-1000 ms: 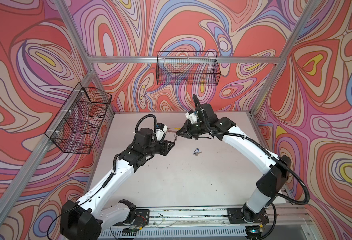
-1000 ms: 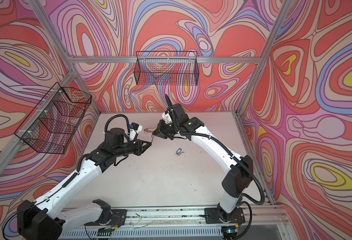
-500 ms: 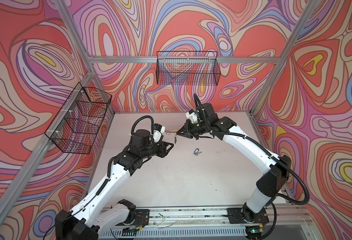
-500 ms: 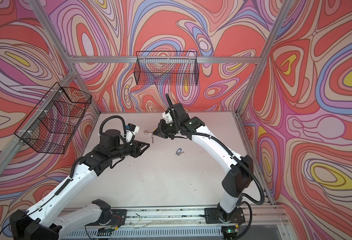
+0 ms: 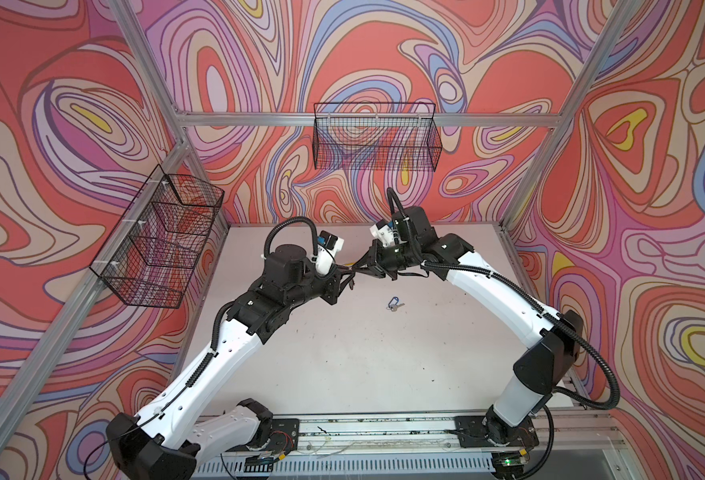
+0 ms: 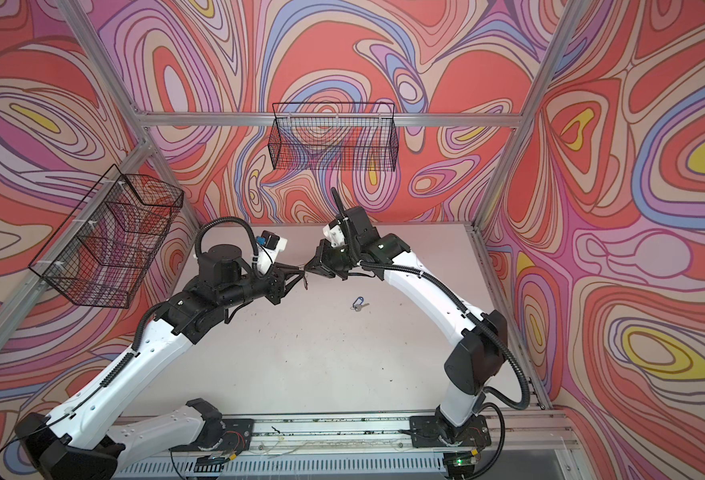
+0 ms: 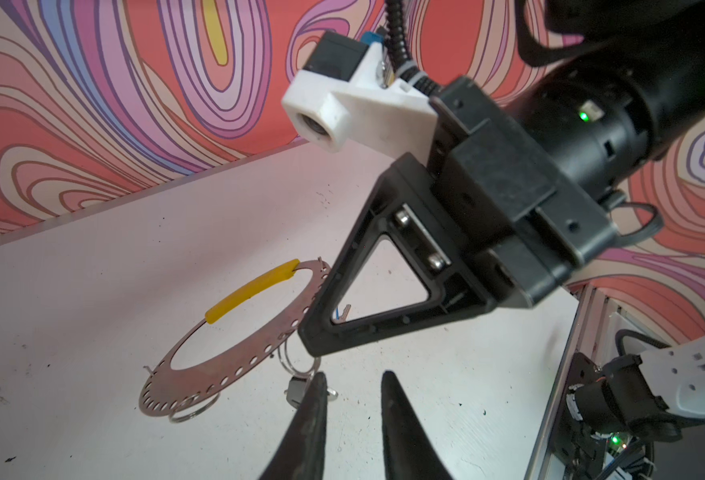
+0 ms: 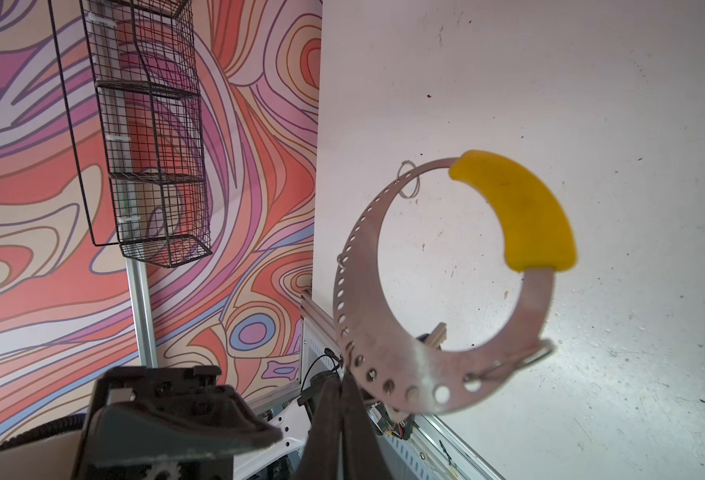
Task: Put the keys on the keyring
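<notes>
White counter (image 5: 363,353) below; my right pincer (image 8: 339,378) clamped the keyring (image 8: 352,266), my left pincer (image 7: 352,374) hung slightly parted, gripping nothing.

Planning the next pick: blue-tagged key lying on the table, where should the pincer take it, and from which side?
Take the blue tag of the key, coming straight down from above. It lies flat on the table. The tag is its broadest part and likely thicker than the bare metal, which sits flush and looks hard to pinch. Close across the tag's short width.
</notes>
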Available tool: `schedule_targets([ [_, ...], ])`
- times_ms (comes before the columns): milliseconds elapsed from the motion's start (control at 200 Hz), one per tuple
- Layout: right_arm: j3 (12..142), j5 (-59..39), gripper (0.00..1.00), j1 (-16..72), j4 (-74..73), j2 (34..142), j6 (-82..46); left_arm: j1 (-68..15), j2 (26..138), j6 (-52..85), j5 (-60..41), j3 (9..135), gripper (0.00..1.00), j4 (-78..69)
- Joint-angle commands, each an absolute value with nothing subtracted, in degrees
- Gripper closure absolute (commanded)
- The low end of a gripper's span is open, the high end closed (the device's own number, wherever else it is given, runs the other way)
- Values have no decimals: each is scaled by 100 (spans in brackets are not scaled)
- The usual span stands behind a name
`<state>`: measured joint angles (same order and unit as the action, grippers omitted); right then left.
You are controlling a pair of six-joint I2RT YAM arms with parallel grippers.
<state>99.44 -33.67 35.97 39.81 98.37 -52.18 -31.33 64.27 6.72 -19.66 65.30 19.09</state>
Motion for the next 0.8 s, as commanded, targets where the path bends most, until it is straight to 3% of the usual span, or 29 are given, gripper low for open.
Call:
schedule_targets([
  [0,10091,-3493,100,3595,3835,9826,-5325,-3212,6565,200,-1485,6749,74,2316],
  [250,10112,-3542,100,3595,3832,9853,-5335,-3234,6536,212,-1021,6478,78,2090],
  [661,10099,-3533,100,3594,3841,9826,-5309,-3234,6854,290,-1353,6458,73,2214],
  [796,10090,-3542,100,3587,3823,9826,-5308,-3234,6847,338,-1189,6410,78,2170],
])
